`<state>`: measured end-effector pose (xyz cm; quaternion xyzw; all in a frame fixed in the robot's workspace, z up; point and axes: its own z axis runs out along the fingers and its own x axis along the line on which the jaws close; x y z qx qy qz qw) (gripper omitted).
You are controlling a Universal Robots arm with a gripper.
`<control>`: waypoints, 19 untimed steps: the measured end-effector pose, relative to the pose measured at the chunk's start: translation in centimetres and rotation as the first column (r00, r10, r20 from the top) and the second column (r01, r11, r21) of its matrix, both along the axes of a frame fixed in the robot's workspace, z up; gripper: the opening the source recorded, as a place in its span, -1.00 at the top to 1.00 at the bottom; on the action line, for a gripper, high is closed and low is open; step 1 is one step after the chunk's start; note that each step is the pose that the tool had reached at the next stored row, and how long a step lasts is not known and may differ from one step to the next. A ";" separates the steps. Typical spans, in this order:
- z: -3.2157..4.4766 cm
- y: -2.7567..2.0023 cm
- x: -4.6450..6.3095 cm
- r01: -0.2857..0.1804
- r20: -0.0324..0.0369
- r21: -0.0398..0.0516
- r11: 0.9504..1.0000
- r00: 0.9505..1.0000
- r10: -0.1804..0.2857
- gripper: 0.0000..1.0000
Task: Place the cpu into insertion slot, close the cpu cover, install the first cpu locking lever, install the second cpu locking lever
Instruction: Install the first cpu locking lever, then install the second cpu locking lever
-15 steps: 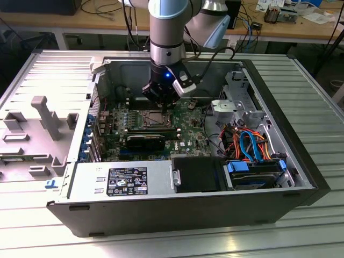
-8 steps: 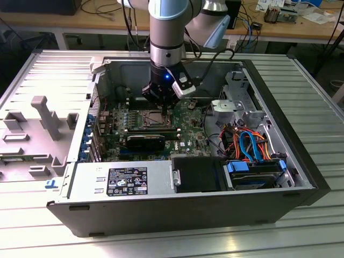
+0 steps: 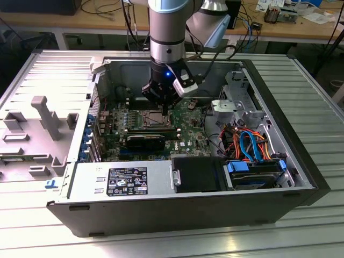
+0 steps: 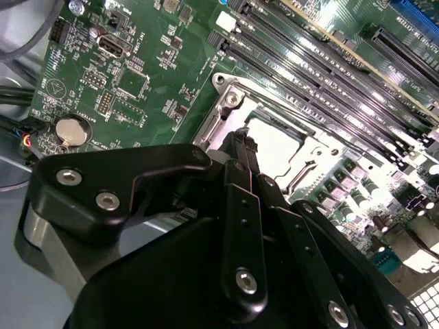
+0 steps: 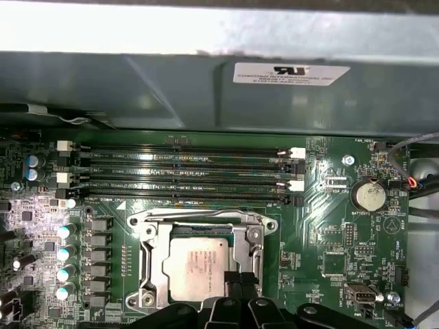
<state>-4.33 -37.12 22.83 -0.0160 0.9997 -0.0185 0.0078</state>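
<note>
cpu (image 5: 197, 269): brushed silver-grey metal top, dull sheen | cover (image 5: 152, 264): bright bare metal, smooth | gripper (image 5: 236, 288): matt black, probably plastic, with steel screws | board (image 5: 329, 240): glossy green laminate | case (image 3: 161, 215): matt dark-grey painted metal | table (image 3: 317, 107): ribbed pale aluminium

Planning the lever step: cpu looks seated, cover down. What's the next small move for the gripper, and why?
Probably a short descent toward the locking lever beside the cover. The cpu is seated, the cpu cover lies flat around it, and the gripper, fingers together, hangs just above the cover's edge. I can't tell whether either lever is latched.
</note>
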 end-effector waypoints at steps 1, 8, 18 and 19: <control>0.01 0.00 0.0 0.000 0.000 0.000 1.000 1.000 0.000 0.79; 0.06 0.00 0.0 0.000 0.000 0.000 1.000 1.000 0.000 0.79; 0.06 -0.80 0.0 0.000 0.000 0.000 1.000 1.000 0.000 0.79; 0.06 -1.04 0.0 0.000 0.000 0.000 1.000 1.000 0.000 0.79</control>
